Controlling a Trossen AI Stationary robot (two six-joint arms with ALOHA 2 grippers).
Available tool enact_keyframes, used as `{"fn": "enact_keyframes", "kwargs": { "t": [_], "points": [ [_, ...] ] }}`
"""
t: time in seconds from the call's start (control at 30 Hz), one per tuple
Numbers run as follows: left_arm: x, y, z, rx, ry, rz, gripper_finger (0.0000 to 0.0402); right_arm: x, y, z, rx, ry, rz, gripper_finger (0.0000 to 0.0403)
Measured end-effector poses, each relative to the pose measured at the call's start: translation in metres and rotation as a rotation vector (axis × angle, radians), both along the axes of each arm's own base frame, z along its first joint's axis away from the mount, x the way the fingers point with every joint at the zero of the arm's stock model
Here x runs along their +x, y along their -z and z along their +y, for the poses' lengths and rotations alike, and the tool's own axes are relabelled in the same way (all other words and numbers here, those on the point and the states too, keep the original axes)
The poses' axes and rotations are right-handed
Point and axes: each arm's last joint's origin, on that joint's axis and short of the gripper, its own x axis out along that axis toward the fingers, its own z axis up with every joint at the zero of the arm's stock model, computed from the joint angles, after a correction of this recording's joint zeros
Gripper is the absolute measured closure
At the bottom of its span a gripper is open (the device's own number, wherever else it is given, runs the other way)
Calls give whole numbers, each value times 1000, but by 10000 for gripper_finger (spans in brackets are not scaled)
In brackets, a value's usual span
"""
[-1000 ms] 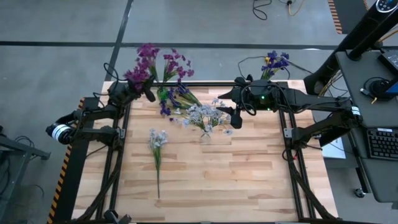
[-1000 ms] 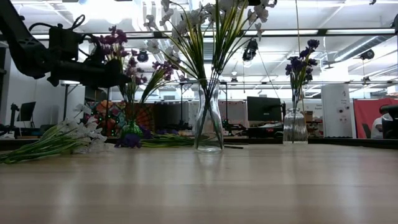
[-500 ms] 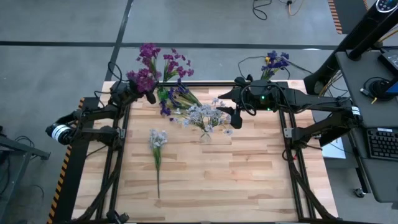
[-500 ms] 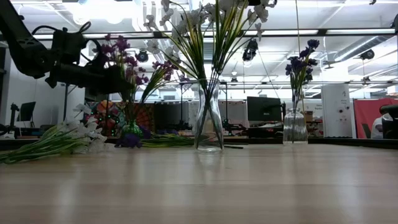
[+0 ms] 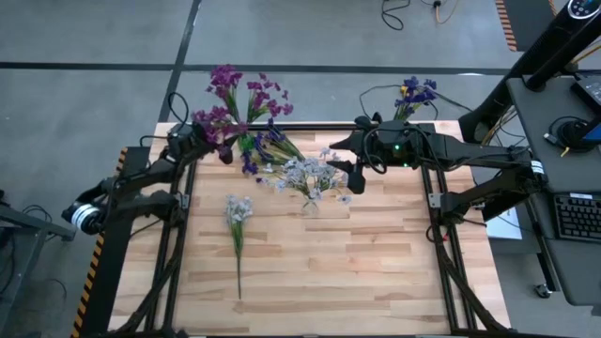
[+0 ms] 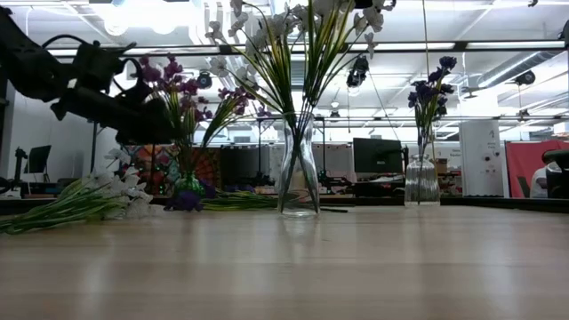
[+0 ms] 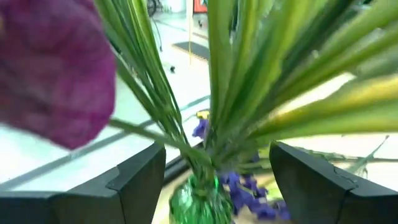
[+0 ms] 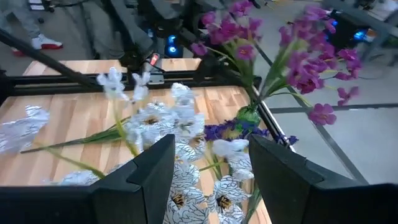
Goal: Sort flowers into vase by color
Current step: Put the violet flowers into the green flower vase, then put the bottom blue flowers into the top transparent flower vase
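Magenta flowers (image 5: pixel 246 99) stand in a small green vase (image 6: pixel 187 185) at the table's far left. My left gripper (image 7: pixel 214 180) is open just beside the vase, one finger on either side of the green stems (image 7: pixel 242 93) without touching them. White flowers (image 5: pixel 310 174) fill a clear vase (image 6: pixel 298 169) at mid table. My right gripper (image 8: pixel 214 174) hovers open above them, holding nothing. One white spray (image 5: pixel 237 211) lies flat on the table at the left. A blue-violet spray (image 5: pixel 263 150) lies next to the green vase. More blue-violet flowers (image 5: pixel 416 94) stand in a far-right vase (image 6: pixel 421 182).
Black frame rails (image 5: pixel 178 225) run along the table's left and right sides and its far edge. The near half of the wooden table (image 5: pixel 329 272) holds only the lying white spray's stem. A desk with a keyboard (image 5: pixel 575 216) stands off the right side.
My left gripper has tipped nose-down and sunk a little beside the green vase. Its fingers have opened in the low view, letting go of a magenta spray. That spray's blossoms have swung slightly and now lean with the others in the vase.
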Motion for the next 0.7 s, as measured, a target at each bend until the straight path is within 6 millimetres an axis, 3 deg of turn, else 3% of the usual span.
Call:
{"fn": "enact_keyframes", "kwargs": {
  "t": [0.17, 0.7],
  "points": [
    [-5, -1, -10, -61, 2, 33, 132, -1, 0, -3, -18, 99, 0, 204],
    [-26, -10, -46, -215, -81, 12, 132, 2, 0, -6, -25, 109, -14, 204]
  ]
}}
